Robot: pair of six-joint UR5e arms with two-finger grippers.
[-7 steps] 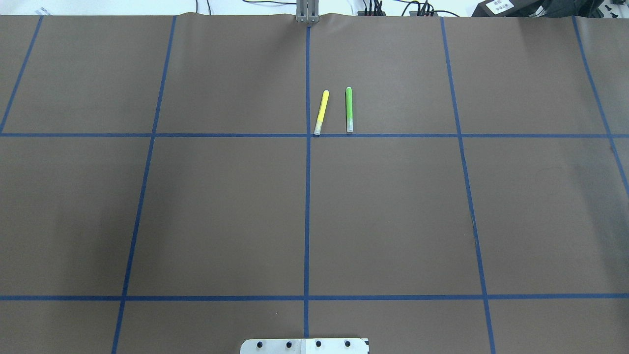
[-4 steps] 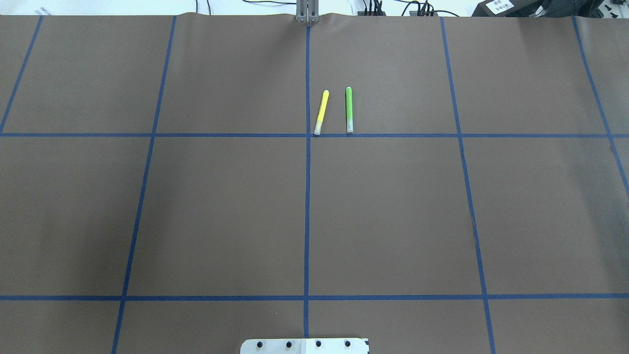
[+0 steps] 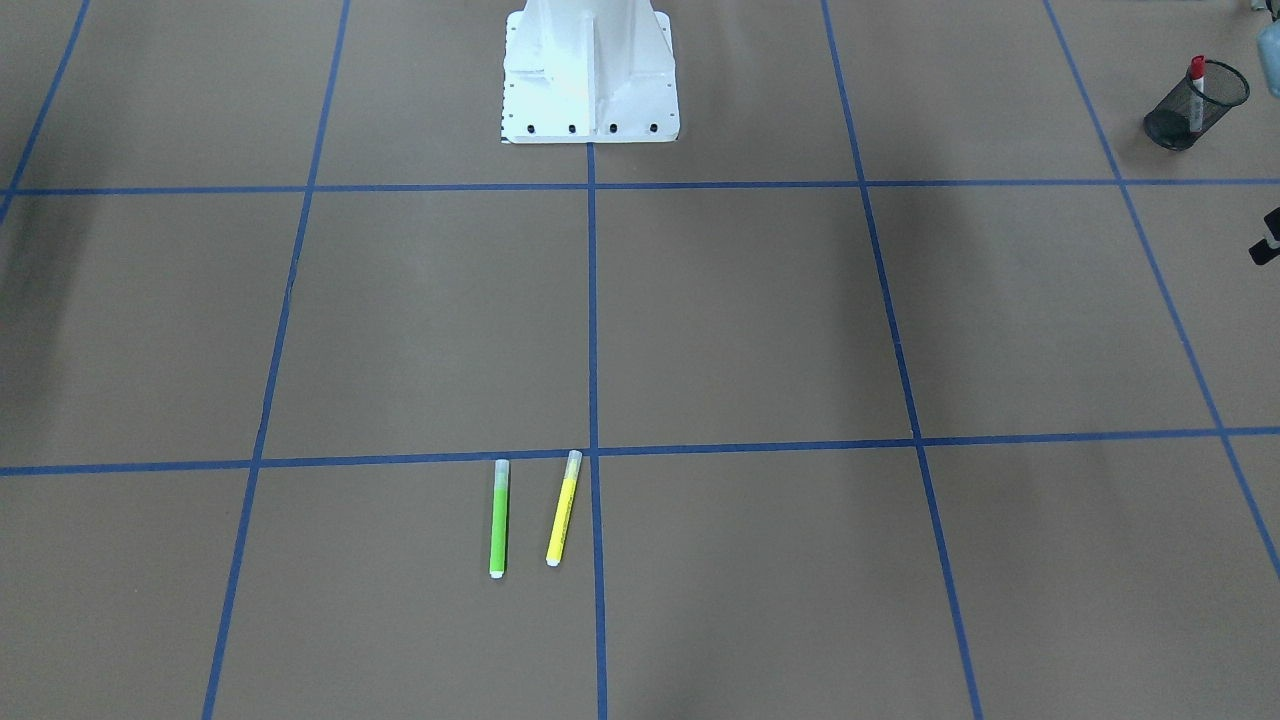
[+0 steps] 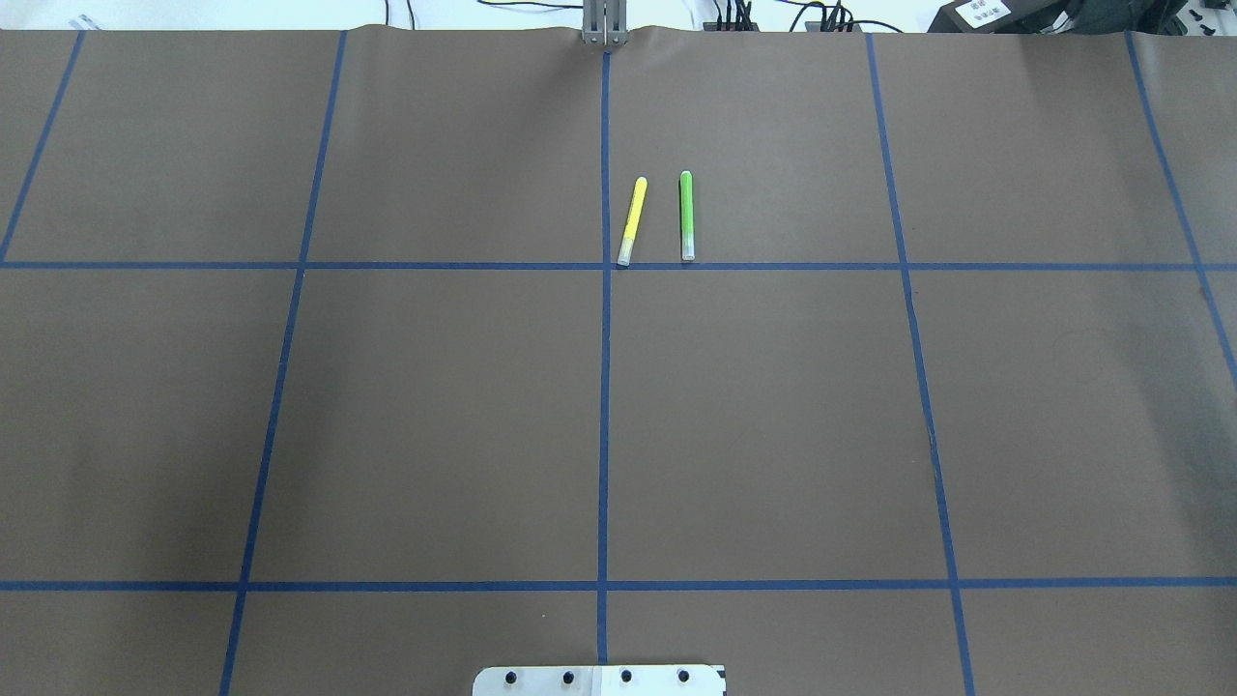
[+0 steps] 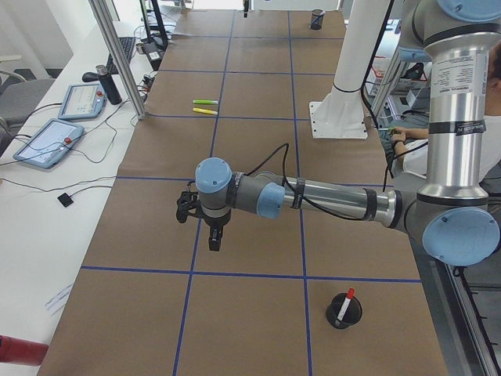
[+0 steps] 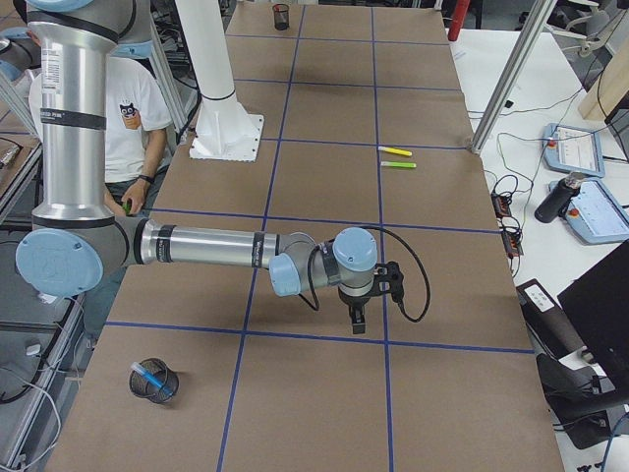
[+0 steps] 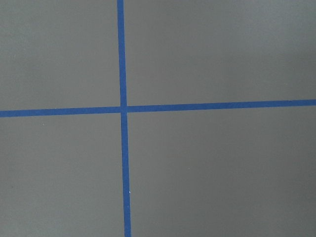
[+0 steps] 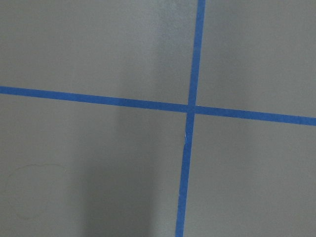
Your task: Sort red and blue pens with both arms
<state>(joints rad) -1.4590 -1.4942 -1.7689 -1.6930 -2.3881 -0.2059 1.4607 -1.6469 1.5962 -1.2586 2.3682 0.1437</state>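
Red first: the red pen [image 5: 345, 302] stands cap-up in a black mesh cup [image 5: 341, 318] at the robot's left end of the table [image 4: 435, 406]. The blue pen [image 6: 148, 376] leans in a second mesh cup [image 6: 157, 390] at the right end. We judge the sorting as good as done, with only a tidy pull-away left.

To do that well, we would raise each arm straight up before swinging it home. The left arm [image 5: 337, 200] should pass well clear of its cup so nothing tips it, and the right arm [image 6: 206, 246] likewise. The green pen [image 4: 686, 215] and yellow pen [image 4: 632, 220] lie side by side just beside the centre tape line. They belong to neither pile, and we would leave them alone.

The left claw [image 5: 214, 237] hangs above a tape crossing [image 7: 122, 109], apart from the cup. The right claw [image 6: 358, 317] hangs the same way on its side. We make out nothing held by either one. Only the side views show them, though, and both are spread wide. Neither wrist camera shows any finger.
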